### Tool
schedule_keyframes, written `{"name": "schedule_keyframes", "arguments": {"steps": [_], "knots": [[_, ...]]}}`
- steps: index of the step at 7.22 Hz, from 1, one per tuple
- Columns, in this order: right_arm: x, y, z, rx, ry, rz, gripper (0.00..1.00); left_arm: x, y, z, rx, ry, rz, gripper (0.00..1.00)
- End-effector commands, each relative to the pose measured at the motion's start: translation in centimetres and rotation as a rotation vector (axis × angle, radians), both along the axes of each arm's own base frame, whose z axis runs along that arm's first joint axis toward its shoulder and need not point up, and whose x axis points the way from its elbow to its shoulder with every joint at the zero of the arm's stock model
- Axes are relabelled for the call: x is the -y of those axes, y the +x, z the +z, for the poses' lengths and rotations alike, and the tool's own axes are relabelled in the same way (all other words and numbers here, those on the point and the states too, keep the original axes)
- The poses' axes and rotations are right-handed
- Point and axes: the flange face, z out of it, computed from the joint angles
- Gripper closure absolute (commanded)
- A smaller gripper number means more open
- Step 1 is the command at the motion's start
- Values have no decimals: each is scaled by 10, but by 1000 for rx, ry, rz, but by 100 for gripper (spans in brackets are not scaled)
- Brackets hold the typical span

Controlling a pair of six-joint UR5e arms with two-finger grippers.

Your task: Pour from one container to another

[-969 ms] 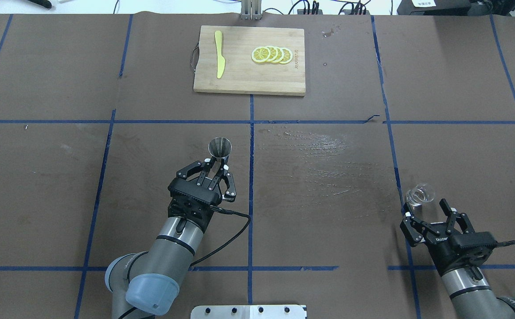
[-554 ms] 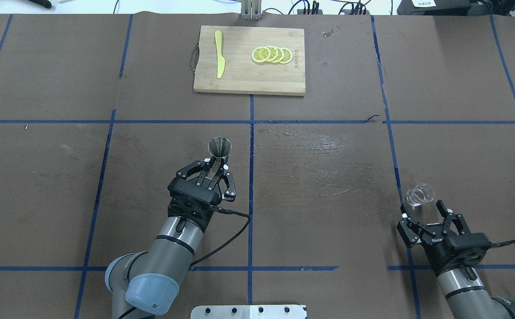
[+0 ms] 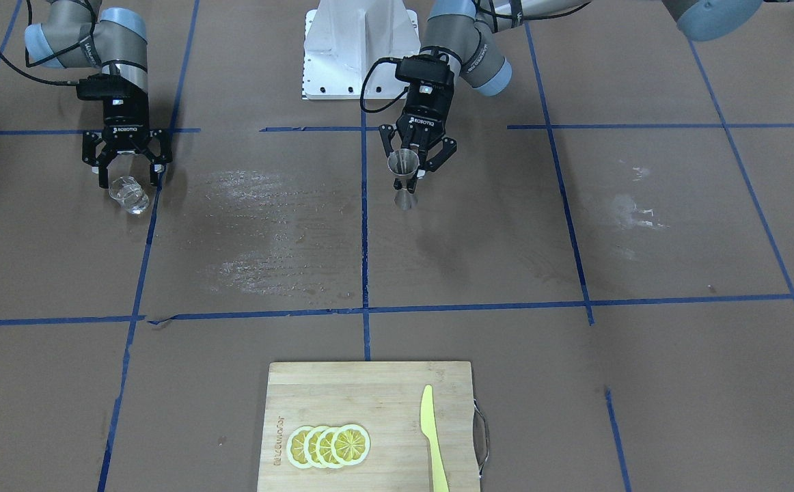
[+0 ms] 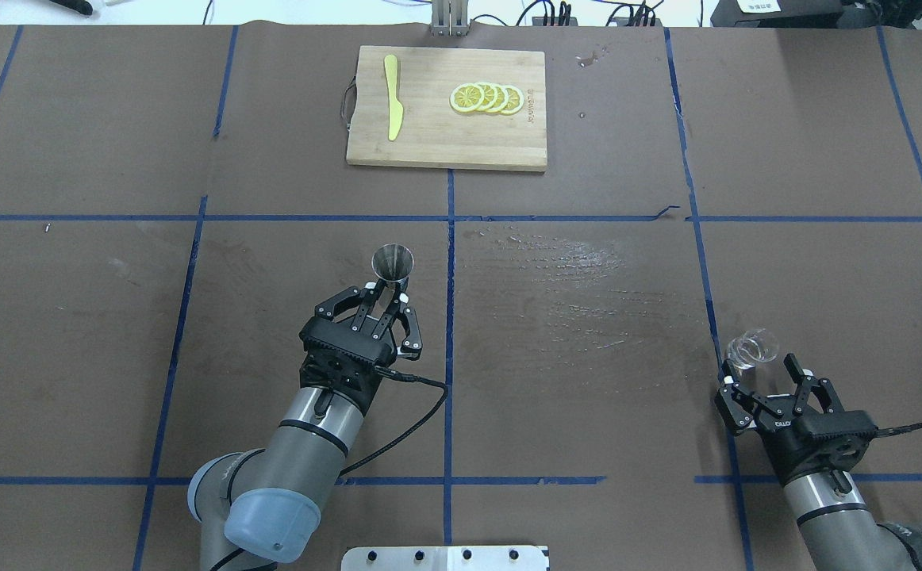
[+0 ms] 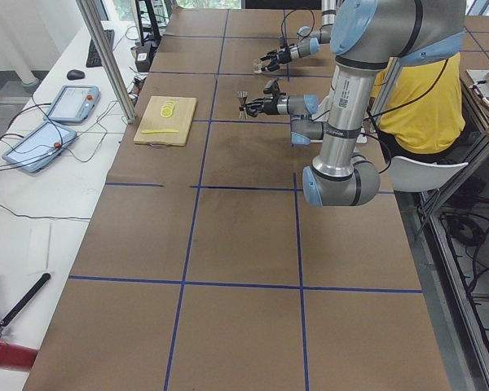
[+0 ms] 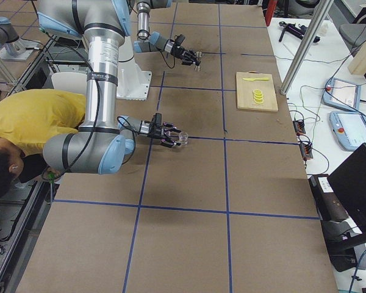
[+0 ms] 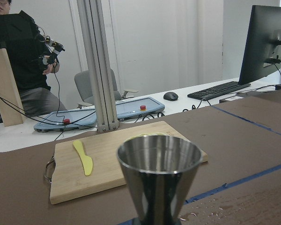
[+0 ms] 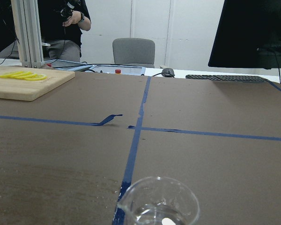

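- Above the brown table [image 4: 72, 317], near the robot's edge, the metal jigger [image 4: 393, 263] is held upright, just to the robot's left of the middle blue tape line [image 4: 450, 381].
- The left claw [image 4: 387, 293] reaches in level from behind. Its jaws are drawn in on the jigger's narrow waist and appear to pinch it, with the wide mouth standing clear above the fingertips.
- The jigger's foot hangs clear of the table.
- Well off to the robot's right, the glass cup [image 4: 751, 349] stands upright beside another tape line. It has a small pouring lip.
- The right claw [image 4: 761, 377] sits low just behind the cup with its jaws spread wide. The cup is right at the fingertips, not gripped.
- Between the two arms a pale wet-looking smear [image 4: 572, 270] marks the table.
- At the far edge lies a wooden cutting board [image 4: 429, 143]. It holds a row of overlapping lemon slices [image 4: 486, 98] and a yellow knife [image 4: 392, 99].
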Motion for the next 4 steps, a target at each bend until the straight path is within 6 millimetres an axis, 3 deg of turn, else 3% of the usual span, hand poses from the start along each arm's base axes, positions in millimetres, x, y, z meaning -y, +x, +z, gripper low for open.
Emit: {"name": "schedule_keyframes", "arguments": {"steps": [1,4], "knots": [[5,-1,2,1,-18,-1,8,-1,0,0,0,0,1,100],[10,-1,6,-6,-40,-7,9,0,0,0,0,0,0,100]]}}
